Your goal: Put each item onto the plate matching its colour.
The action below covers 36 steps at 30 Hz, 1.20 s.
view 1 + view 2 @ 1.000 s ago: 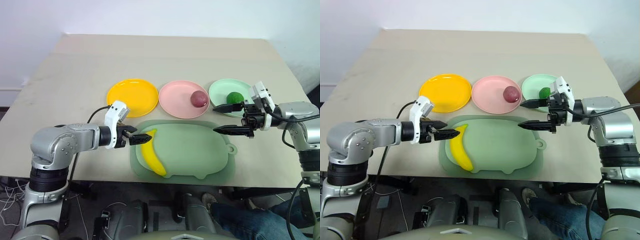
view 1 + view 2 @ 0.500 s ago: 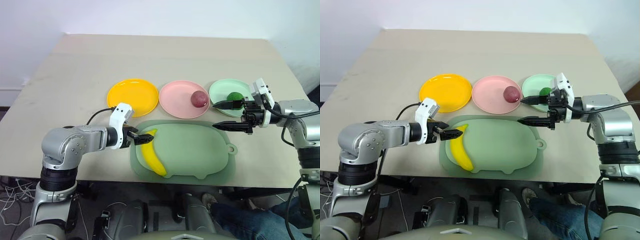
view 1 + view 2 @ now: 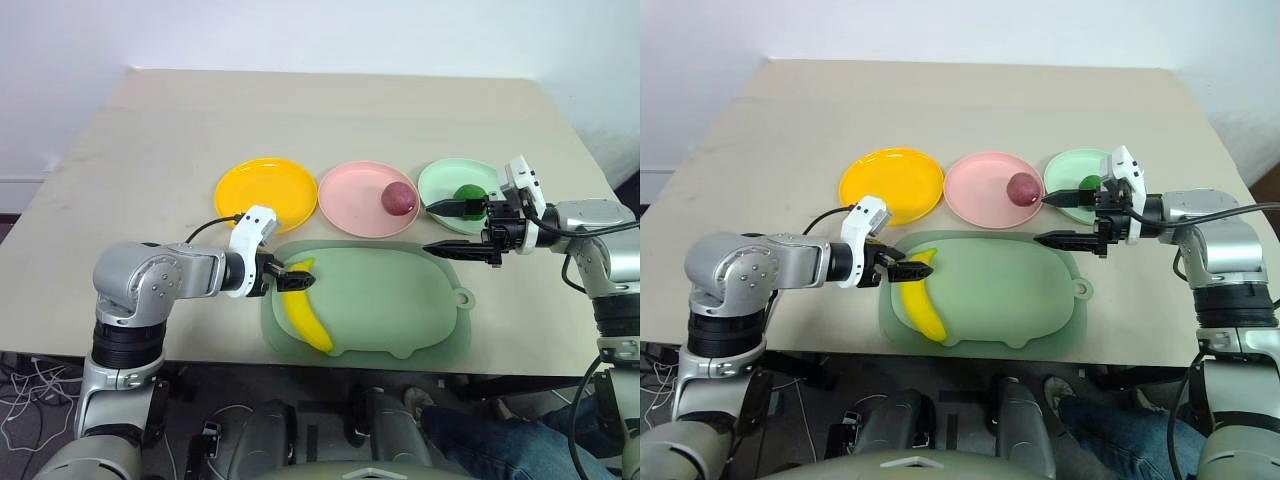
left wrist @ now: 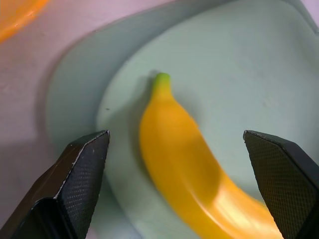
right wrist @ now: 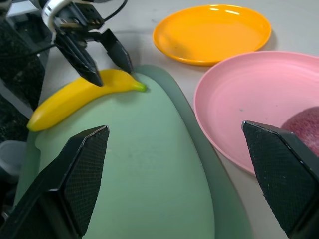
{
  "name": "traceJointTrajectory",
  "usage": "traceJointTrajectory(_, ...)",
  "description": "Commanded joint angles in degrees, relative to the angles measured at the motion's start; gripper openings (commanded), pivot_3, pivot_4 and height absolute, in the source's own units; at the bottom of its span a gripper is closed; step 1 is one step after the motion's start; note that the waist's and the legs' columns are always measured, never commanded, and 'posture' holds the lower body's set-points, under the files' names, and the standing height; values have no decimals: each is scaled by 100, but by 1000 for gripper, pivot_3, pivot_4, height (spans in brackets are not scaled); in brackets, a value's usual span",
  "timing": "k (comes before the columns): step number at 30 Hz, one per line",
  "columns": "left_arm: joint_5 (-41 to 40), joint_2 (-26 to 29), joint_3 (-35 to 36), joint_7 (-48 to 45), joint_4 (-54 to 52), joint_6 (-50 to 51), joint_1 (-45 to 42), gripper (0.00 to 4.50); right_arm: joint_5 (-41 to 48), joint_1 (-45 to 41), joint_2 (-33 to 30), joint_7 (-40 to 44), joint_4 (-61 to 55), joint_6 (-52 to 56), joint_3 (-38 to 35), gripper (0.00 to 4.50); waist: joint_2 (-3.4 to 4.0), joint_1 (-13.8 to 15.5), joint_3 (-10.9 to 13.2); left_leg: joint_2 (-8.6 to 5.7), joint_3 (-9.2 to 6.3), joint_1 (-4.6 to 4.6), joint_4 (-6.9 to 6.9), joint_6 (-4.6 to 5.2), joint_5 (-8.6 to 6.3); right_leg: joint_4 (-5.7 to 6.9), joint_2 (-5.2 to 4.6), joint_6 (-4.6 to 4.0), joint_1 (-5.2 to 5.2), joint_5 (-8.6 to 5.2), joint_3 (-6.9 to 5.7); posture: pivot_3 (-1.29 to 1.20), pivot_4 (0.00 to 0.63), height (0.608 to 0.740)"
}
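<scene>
Left pincer: the left pincer (image 3: 292, 278) hangs low over the stem end of the banana (image 3: 305, 312), its two black fingers spread wide to either side of the fruit's green tip and pinching nothing.
Right pincer: the right pincer (image 3: 437, 229) hovers above the table (image 3: 150, 150) by the near side of the mint green plate (image 3: 449, 186), pointing toward the robot's left, fingers spread apart and empty.
Banana: a long curved yellow fruit lying on the left part of the pale green pig-shaped mat (image 3: 390, 300), green tip toward the plates, well apart from the yellow-orange plate (image 3: 265, 192).
Reddish-purple fruit: the round reddish-purple fruit (image 3: 398, 197) sits on the pink plate, toward its right side.
Green fruit: the small dark green fruit (image 3: 468, 194) rests on the mint green plate, just behind the right pincer's upper finger.
Plates: three in a row across the table beyond the mat, yellow-orange on the left, pink in the middle, mint green on the right; the yellow-orange one holds nothing.
</scene>
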Motion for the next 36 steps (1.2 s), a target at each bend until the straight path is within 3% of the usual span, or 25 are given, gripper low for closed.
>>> traceJointTrajectory(1, -916, 512, -344, 8, 763, 145, -310, 4500, -20, -73, -38, 7, -27, -105, -120, 4488, 0, -3, 0, 0, 0, 2, 0, 0, 0, 0, 0, 0, 0, 0, 1, 0, 150, 740)
traceJointTrajectory(6, -1893, 1197, -664, 345, 905, 145, -799, 4500, -91, -103, -17, 5, 42, -195, -129, 4488, -1, -11, 1, 1, -2, 6, -4, 0, 0, 1, 0, 0, -3, 0, 10, 0, 150, 740)
traceJointTrajectory(9, -2103, 1337, -974, 903, 1144, 145, -949, 4500, -127, -138, -3, -13, 120, -247, -127, 4488, -1, 3, 1, 1, -2, 6, -4, -2, 1, 1, -1, 0, -3, 0, 12, 0, 150, 740)
traceJointTrajectory(13, -3163, 1243, -1359, 1500, 1717, 145, -1165, 4500, -130, -111, 44, -43, 103, -259, -125, 4488, -1, 4, 1, 0, -2, 8, -3, -3, 2, 1, -4, 1, 1, 0, 12, 0, 150, 740)
traceJointTrajectory(17, -3667, 855, -1098, 2413, 2192, 145, -1128, 4500, -150, -81, 42, -50, 55, -255, -134, 4488, 2, 10, 0, 0, 0, 15, -5, -6, 3, 2, -5, 1, 5, 0, 15, 0, 150, 740)
traceJointTrajectory(21, -4608, 944, -1660, 2655, 2670, 145, -1224, 4500, -198, -79, 45, -113, 102, -258, -145, 4488, 2, 8, -1, -5, 1, 53, -9, -6, 2, -1, -8, 2, 40, -1, 16, 0, 150, 740)
traceJointTrajectory(28, -4882, 866, -2029, 3453, 3340, 145, -1731, 4500, -191, -87, 55, -158, 71, -230, -162, 4488, 3, 9, -1, -10, 4, 62, -12, -6, 3, 0, -9, 4, 45, -2, 24, 0, 150, 740)
traceJointTrajectory(31, -4558, 1052, -2194, 3393, 2815, 145, -1741, 3928, -213, -104, 69, -185, 115, -270, -155, 4500, 3, 5, -1, -10, 5, 64, -12, -7, 3, 0, -8, 4, 48, -2, 24, 0, 150, 740)
traceJointTrajectory(36, -4320, 1258, -2310, 3115, 2194, 145, -1670, 2215, -213, -154, 63, -190, 153, -264, -157, 4500, 4, -13, -1, -9, 9, 63, -17, -12, 5, 0, -3, 3, 40, -3, 28, 0, 150, 740)
